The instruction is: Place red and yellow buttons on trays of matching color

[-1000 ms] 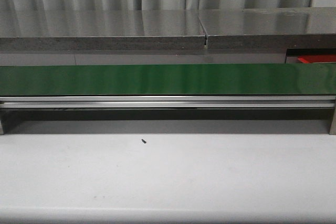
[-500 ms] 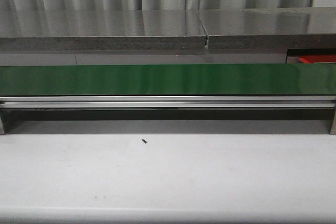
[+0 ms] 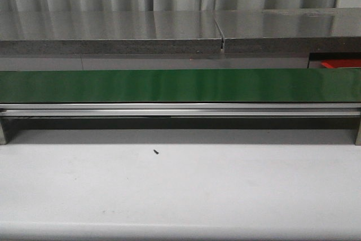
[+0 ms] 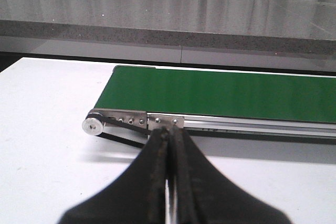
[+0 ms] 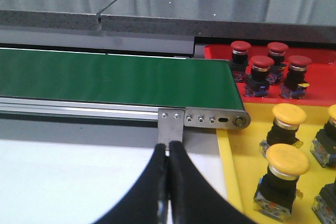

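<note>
In the front view you see only the green belt (image 3: 180,86) with nothing on it, the white table (image 3: 180,190) and a red tray (image 3: 338,63) corner at far right; no arms.

In the left wrist view, your left gripper (image 4: 171,135) has its fingers pressed together, empty, facing the belt's end.

In the right wrist view, the right gripper (image 5: 168,153) is likewise closed and empty. Red buttons (image 5: 261,72) sit in the red tray, yellow buttons (image 5: 286,163) in the yellow tray (image 5: 233,182). Judge them rigid and light with slick caps; grip the black collar.

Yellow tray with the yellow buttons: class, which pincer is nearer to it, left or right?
Right. The right pincer hangs beside the yellow tray. The left pincer sits at the conveyor's opposite end, no tray in its view.
</note>
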Tool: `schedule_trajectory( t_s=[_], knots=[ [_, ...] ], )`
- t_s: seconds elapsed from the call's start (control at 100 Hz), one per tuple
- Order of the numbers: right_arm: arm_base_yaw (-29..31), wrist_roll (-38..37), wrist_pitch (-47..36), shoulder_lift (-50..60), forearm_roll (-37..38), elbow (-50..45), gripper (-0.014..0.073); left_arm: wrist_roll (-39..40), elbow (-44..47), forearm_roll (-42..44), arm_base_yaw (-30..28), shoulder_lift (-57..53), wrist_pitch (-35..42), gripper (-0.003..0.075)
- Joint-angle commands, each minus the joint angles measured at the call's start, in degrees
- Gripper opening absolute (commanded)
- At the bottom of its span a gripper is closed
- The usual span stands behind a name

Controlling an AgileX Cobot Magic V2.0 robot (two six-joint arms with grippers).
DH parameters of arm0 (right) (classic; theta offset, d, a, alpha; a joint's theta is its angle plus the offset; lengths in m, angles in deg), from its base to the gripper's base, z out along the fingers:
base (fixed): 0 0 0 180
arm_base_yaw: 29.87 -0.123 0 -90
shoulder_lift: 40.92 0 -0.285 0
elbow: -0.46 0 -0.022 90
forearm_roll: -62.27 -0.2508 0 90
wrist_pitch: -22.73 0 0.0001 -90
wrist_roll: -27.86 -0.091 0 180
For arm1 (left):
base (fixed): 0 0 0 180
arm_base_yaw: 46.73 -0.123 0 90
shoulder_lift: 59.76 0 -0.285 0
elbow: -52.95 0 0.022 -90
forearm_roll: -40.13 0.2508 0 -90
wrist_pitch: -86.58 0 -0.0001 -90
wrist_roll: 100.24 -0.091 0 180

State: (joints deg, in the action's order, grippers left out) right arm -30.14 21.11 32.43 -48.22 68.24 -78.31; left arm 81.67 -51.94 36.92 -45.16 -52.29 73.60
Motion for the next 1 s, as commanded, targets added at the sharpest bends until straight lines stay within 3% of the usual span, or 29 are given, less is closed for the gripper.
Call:
schedule_trajectory(
  t_s=[0.0,0.27,0.99],
  knots=[
    [0.0,0.1,-4.8,-0.3,0.9,0.0,-0.0067,0.9,-0.1,0.5,0.4,-2.0,8.1,-0.0019],
    [0.0,0.1,-4.8,-0.3,0.9,0.0,-0.0067,0.9,2.6,1.8,0.4,-2.0,14.2,-0.0019],
    [0.0,0.1,-4.8,-0.3,0.9,0.0,-0.0067,0.9,2.6,2.0,0.4,-2.0,13.8,-0.0019]
  ],
)
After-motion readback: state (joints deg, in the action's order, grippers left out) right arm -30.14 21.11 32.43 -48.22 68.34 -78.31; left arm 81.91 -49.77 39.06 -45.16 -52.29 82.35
